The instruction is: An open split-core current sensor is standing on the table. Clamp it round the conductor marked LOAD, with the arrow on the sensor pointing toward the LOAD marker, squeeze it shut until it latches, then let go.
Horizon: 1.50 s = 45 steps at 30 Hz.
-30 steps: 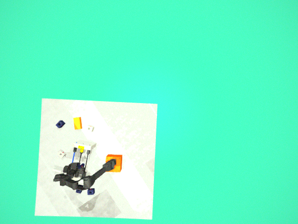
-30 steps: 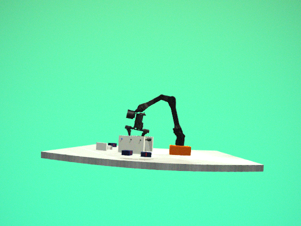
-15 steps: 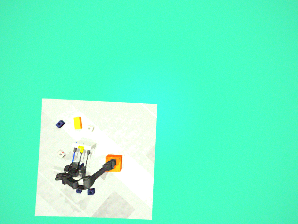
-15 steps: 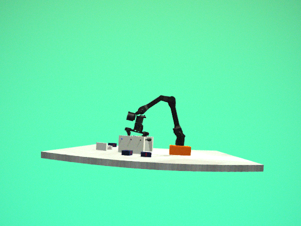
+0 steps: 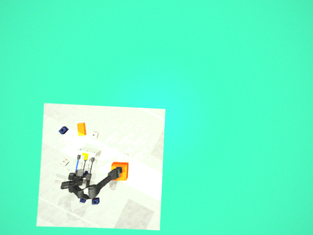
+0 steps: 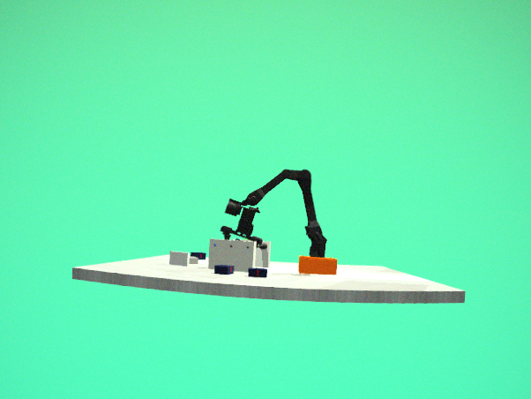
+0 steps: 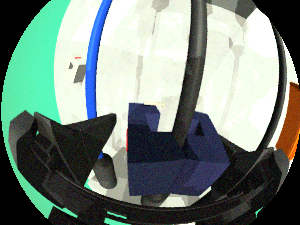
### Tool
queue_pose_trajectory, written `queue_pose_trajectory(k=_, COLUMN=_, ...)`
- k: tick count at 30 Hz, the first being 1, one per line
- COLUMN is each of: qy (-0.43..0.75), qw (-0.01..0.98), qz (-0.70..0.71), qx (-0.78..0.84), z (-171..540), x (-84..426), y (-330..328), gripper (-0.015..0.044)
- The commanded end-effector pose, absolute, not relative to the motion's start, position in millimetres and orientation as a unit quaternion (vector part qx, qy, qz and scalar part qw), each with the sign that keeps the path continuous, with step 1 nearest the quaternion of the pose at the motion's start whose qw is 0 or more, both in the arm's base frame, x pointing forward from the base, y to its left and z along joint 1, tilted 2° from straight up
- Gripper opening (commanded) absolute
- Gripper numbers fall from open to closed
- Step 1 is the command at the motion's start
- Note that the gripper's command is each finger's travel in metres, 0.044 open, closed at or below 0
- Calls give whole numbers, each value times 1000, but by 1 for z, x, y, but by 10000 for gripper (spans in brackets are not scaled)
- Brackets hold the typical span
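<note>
In the wrist view the dark blue split-core sensor (image 7: 174, 156) sits round the middle dark grey conductor (image 7: 193, 55), which runs up to a yellow marker (image 5: 85, 155) on the white fixture (image 5: 89, 153). A blue conductor (image 7: 93, 62) runs to its left, and another dark conductor (image 5: 92, 164) to its right. My gripper (image 7: 182, 151) is open, its fingers standing wide on either side of the sensor and holding nothing. From above, the gripper (image 5: 78, 182) covers the near ends of the conductors and hides most of the sensor. I cannot read the arrow or see the latch.
The arm's orange base (image 5: 120, 171) stands to the right of the fixture. Two dark blue blocks (image 5: 95, 200) (image 5: 82, 199) lie close below the gripper. An orange block (image 5: 81, 129), a dark blue block (image 5: 63, 129) and a small white cube (image 5: 94, 134) lie beyond the fixture.
</note>
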<state>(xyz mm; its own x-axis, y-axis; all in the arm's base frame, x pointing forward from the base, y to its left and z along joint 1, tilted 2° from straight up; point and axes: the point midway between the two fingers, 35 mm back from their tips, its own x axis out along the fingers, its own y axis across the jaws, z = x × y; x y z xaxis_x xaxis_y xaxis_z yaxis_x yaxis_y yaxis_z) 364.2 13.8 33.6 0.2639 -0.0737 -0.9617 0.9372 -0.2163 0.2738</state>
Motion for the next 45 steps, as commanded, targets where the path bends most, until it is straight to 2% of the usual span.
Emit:
queue_pose_trajectory(k=1, qy=342, qw=525, qz=-480, qx=614, z=37, x=367, y=13, gripper=440)
queue_pose_trajectory(k=45, qy=319, qw=542, qz=-461, qx=626, z=41, x=369, y=12, gripper=440)
